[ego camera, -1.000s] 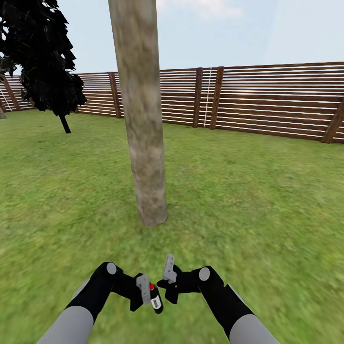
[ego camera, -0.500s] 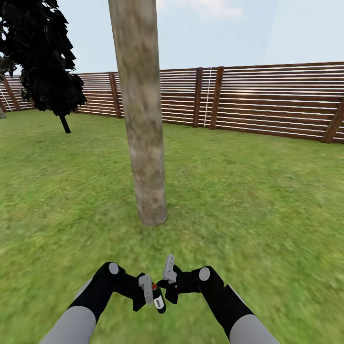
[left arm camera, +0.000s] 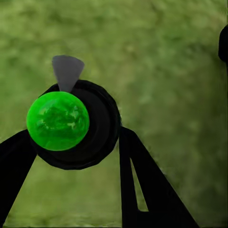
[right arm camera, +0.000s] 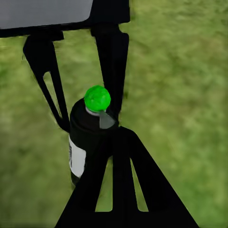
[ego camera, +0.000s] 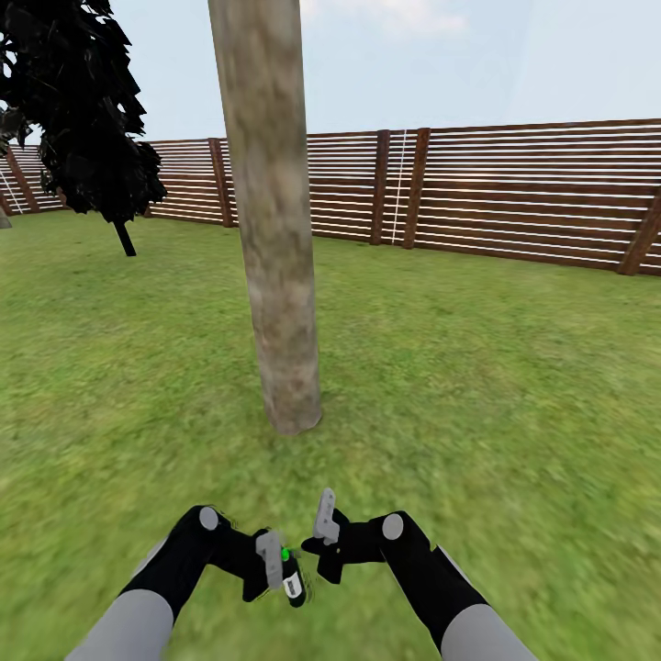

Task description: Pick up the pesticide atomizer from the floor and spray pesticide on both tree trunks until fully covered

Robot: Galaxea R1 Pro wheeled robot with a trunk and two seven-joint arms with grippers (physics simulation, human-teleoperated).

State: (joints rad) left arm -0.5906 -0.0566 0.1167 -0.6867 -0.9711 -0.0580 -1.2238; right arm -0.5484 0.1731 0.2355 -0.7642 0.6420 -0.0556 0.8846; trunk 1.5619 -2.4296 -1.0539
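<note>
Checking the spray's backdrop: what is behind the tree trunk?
Behind the trunk lie lawn and the slatted wooden fence, sky above. The fence stretch directly behind the trunk is covered.

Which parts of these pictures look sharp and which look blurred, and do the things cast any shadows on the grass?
Head view: the thick mottled grey-brown tree trunk and brown slatted wooden fence are fairly sharp; the near green lawn smears, and no shadow lies at the trunk's base. Left wrist view: the black atomizer bottle with a bright green cap is crisp against blurred grass. Right wrist view: the same, no cast shadow.
</note>
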